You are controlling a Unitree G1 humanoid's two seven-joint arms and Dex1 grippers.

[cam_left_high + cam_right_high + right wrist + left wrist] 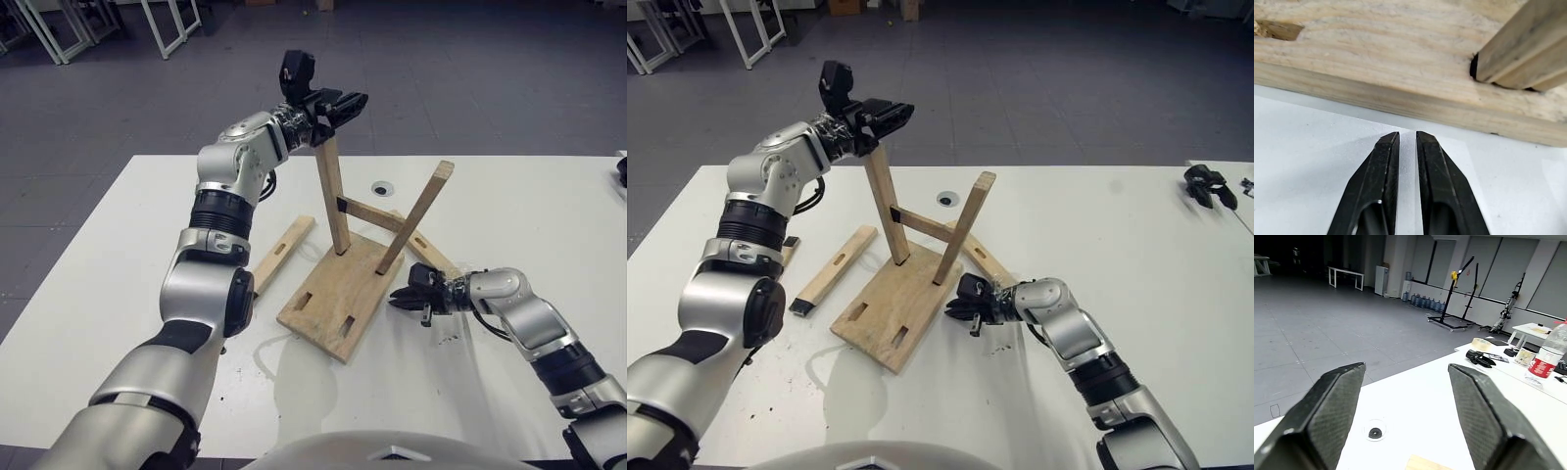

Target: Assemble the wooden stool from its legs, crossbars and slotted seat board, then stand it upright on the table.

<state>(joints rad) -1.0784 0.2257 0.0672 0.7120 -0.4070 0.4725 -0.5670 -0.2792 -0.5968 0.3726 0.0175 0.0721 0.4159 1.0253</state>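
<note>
Slotted seat board (338, 294) lies flat on the white tabletop (549, 215), mid-surface, well in from every edge. Two legs stand in its far slots. The near-upright leg (331, 191) is on the left. The tilted leg (416, 215) is on the right, its top leaning outward. A crossbar (372, 213) joins them. The two near slots show as open cut-outs.

Left claw (343, 103) sits at the top end of the near-upright leg, fingers (1332, 416) spread wide and released. Contact with the leg cannot be told.

Right claw (1408, 142) is low over the tabletop, just beside the board's right edge near the tilted leg's foot. Its tips are clenched almost together on nothing. A strip of bare tabletop separates the tips from the edge.

Loose leg (284, 253) lies flat left of the board, apart from it. Another wooden piece (431, 253) lies behind the tilted leg, partly hidden. Cable grommet (381, 186) is behind the legs. Open tabletop lies to the right of the right arm and in front of the board.
</note>
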